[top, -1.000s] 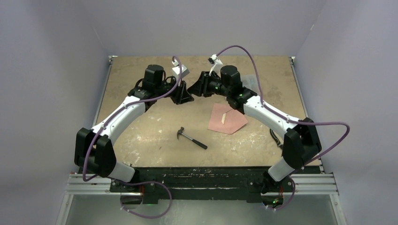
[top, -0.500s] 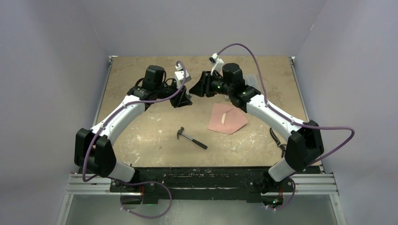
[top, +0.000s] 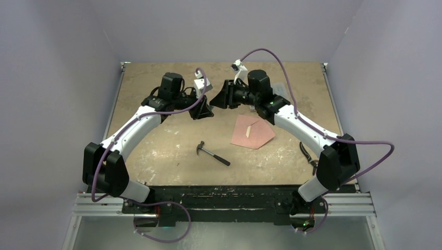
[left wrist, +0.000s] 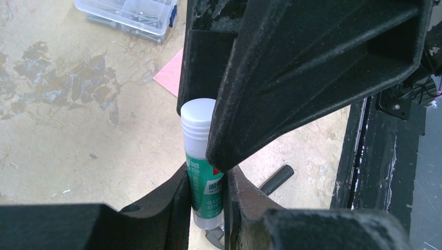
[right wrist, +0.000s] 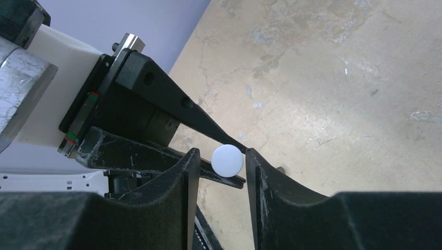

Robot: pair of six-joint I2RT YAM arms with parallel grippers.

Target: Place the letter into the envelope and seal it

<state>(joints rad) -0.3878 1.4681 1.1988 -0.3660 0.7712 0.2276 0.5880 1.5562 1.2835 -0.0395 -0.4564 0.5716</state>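
The envelope point(top: 250, 136) lies flat on the worktop point(top: 156, 151), with its pointed flap open toward the right side. No separate letter shows, so I judge it is already inside, though I cannot confirm this. The sealing is not done. The left gripper point(left wrist: 208, 190) has narrow jaws clamped on a glue stick point(left wrist: 200, 156), held above the far worktop. The right gripper point(right wrist: 221, 156) has half-wide jaws on either side of the white cap point(right wrist: 227, 160), and a small gap shows. The two wrists are very close together. The hammer point(top: 212, 154) lies near the envelope's left edge, and a clear box point(left wrist: 127, 13) is near its corner.
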